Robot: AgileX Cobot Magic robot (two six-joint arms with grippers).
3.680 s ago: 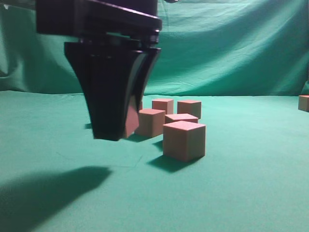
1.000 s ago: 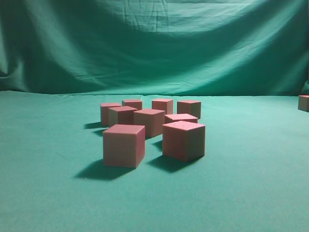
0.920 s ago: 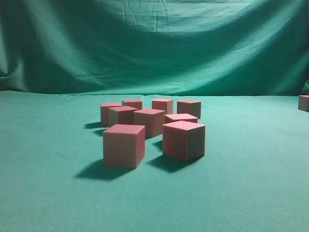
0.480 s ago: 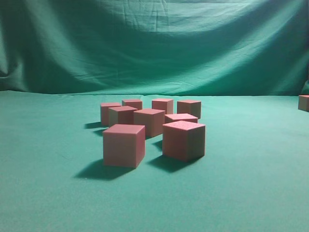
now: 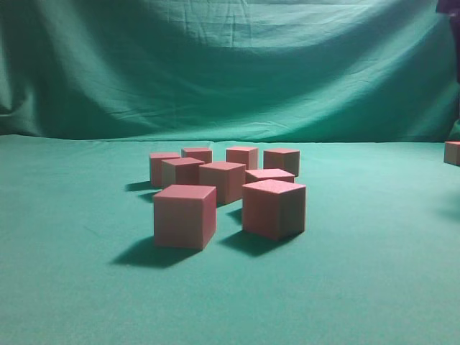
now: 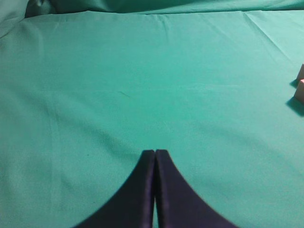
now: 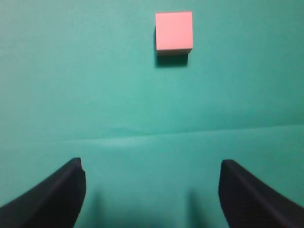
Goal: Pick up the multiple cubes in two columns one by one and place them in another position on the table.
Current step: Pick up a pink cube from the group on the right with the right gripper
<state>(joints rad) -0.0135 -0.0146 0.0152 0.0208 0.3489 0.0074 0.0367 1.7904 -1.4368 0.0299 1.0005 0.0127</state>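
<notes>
Several pink cubes stand in two columns on the green table (image 5: pixel 72 287) in the exterior view; the nearest two are a left cube (image 5: pixel 184 215) and a right cube (image 5: pixel 273 208). One lone cube (image 5: pixel 452 153) sits at the far right edge; the right wrist view shows a single cube (image 7: pixel 174 32) ahead of my open, empty right gripper (image 7: pixel 152 173). My left gripper (image 6: pixel 155 152) is shut and empty over bare cloth, with cube edges (image 6: pixel 299 90) at that view's right border. Neither gripper's jaws show in the exterior view.
A wrinkled green backdrop curtain (image 5: pixel 230 65) hangs behind the table. A dark part of an arm (image 5: pixel 449 14) shows at the exterior view's top right corner. Bare cloth lies left and in front of the cubes.
The left gripper that stood over the front-left spot 3.7 s ago has gone, leaving a cube there. A dark arm part has now entered the top right corner.
</notes>
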